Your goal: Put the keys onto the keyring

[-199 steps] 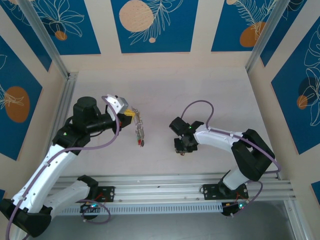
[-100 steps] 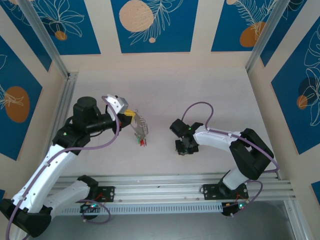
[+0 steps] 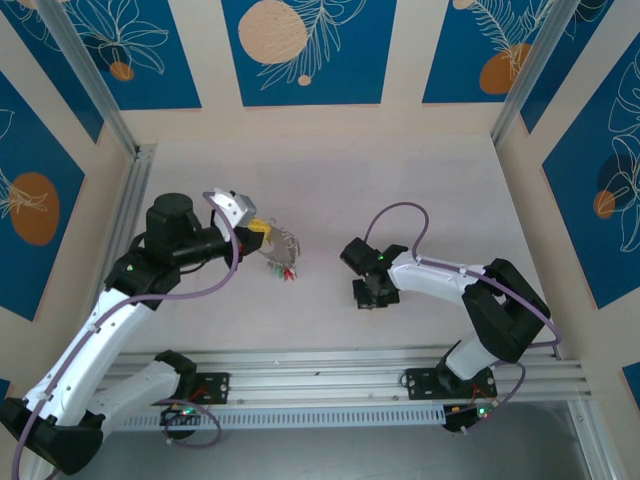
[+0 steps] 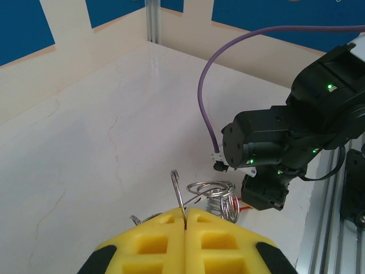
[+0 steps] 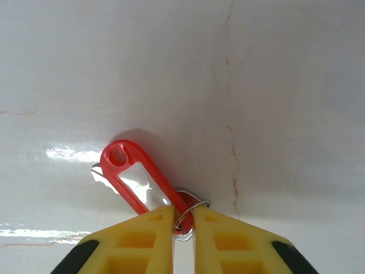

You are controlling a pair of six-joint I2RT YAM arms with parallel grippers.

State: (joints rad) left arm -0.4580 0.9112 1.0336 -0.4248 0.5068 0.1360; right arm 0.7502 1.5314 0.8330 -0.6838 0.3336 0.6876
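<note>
My left gripper (image 3: 258,228) is shut, its yellow pads (image 4: 159,234) pinching the thin grey wire of the keyring (image 4: 179,191). Several small silvery rings (image 4: 219,191) hang bunched on that loop, with keys (image 3: 283,270) showing red and green heads below it. My right gripper (image 3: 370,295) points down at the table right of centre. Its jaws (image 5: 183,214) stand narrowly apart, not yet closed, around the small ring (image 5: 194,206) at the end of a red plastic tag. The tag (image 5: 134,177) with its clear window lies out to the upper left of it, flat on the table.
The pale table (image 3: 400,190) runs back to walls on three sides, with a metal rail (image 3: 330,375) along the near edge. The right arm's purple cable (image 4: 208,103) arches above the table between the two grippers.
The keyring with its keys has swung from hanging straight down to bunched up closer under my left gripper. My right jaws have narrowed around the red tag's ring.
</note>
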